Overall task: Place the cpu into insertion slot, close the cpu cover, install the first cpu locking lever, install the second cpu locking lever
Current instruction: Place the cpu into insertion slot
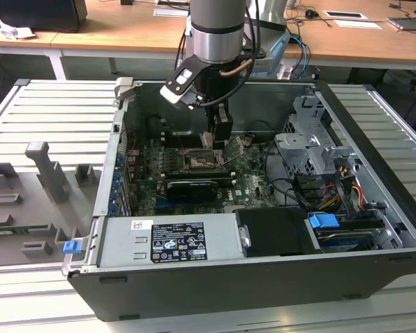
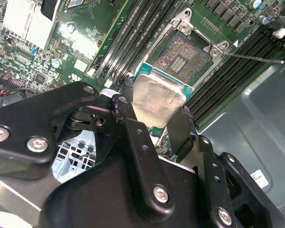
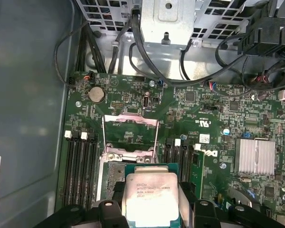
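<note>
My gripper point(image 1: 218, 135) reaches down into an open computer case and is shut on the cpu point(image 2: 156, 99), a flat square chip with a silvery face, held by two opposite edges. The cpu point(image 3: 149, 194) hangs tilted just above the motherboard, partly over one side of the insertion slot point(image 3: 113, 173). In the second wrist view the insertion slot point(image 2: 183, 57) shows as a dark square socket with a metal rim, bare inside. The cpu cover point(image 3: 130, 130) is swung open, away from the socket. A thin locking lever point(image 2: 256, 58) sticks out beside the socket.
Long black memory slots point(image 2: 128, 42) flank the socket on both sides. A finned heatsink point(image 3: 254, 154) sits on the board. A drive cage point(image 1: 312, 149) with cables fills the exterior view's right; a silver power supply point(image 1: 170, 239) lies at the front. Case walls surround the board.
</note>
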`<action>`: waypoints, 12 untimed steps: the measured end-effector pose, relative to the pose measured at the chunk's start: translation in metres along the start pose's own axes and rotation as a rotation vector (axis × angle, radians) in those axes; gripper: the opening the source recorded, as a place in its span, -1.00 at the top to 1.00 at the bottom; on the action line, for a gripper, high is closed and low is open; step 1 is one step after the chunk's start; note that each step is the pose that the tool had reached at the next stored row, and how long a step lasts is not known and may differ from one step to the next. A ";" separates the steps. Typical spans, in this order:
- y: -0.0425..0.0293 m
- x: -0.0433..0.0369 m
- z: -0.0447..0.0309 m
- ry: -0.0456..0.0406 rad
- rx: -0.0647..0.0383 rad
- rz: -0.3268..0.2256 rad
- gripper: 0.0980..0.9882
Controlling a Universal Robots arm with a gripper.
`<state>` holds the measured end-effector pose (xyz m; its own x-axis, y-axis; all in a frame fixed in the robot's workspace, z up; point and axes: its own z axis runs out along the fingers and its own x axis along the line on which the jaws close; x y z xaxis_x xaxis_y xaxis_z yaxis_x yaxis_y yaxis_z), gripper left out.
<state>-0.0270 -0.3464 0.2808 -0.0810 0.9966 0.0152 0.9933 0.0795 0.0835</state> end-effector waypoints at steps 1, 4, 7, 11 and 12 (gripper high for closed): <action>0.0000 0.0000 0.0006 0.0000 0.000 0.000 0.03; -0.0002 0.0000 0.0024 -0.0001 0.000 0.000 0.03; -0.0003 -0.0001 0.0038 -0.0001 0.000 0.000 0.03; -0.0005 -0.0001 0.0055 -0.0001 0.000 0.000 0.03; -0.0005 -0.0001 0.0063 -0.0001 0.000 0.000 0.03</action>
<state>-0.0270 -0.3464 0.2745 -0.0806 0.9966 0.0152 0.9934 0.0790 0.0835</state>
